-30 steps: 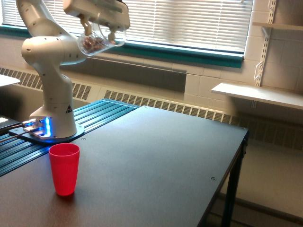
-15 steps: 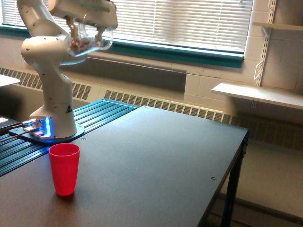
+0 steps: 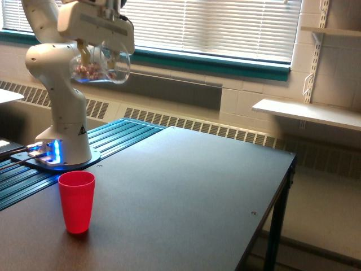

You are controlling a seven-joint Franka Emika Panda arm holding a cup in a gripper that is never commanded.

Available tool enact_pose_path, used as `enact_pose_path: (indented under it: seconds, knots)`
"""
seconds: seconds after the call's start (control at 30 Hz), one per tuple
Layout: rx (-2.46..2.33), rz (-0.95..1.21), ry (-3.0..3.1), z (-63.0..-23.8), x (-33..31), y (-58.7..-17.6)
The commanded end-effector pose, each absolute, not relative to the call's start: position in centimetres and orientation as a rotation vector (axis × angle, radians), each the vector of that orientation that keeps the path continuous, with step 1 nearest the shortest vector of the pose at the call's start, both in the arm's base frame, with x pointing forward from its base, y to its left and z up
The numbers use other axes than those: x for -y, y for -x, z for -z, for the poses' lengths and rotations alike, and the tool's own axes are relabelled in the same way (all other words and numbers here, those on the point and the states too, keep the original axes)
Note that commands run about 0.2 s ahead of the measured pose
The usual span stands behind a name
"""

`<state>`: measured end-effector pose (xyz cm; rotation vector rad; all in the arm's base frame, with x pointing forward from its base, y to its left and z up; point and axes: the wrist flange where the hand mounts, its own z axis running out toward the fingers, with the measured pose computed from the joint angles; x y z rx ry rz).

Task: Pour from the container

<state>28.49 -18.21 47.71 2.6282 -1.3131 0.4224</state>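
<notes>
The large dark rectangular table (image 3: 186, 186) fills the lower part of the exterior view and serves as the reference landmark. At its far corner on the exterior view's left, beside a strip of ribbed teal metal, stands the white jointed robot arm (image 3: 59, 107) on a round base showing a blue light. High above that same end of the table, the white tool (image 3: 97, 52) hangs in the air, its fingers clenched on the clear transparent plastic container (image 3: 101, 66). The container lies tipped nearly on its side, with small reddish-brown and white pieces gathered along its lower wall. It is well clear of the table surface. An opaque red plastic cup (image 3: 76, 201) stands upright on the table near the front edge, well below the container and slightly toward the exterior view's left of it.
</notes>
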Motion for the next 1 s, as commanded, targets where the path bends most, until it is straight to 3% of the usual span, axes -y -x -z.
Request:
enact_pose_path:
  seconds: [0.03, 0.6, 1.0]
  knots:
    - [1.194, -0.407, -2.691, -47.4, 18.0, -28.9]
    - [1.221, -0.432, -2.771, -44.8, 17.1, -29.2]
    - [1.373, -0.423, -2.621, -43.9, 20.1, -26.9]
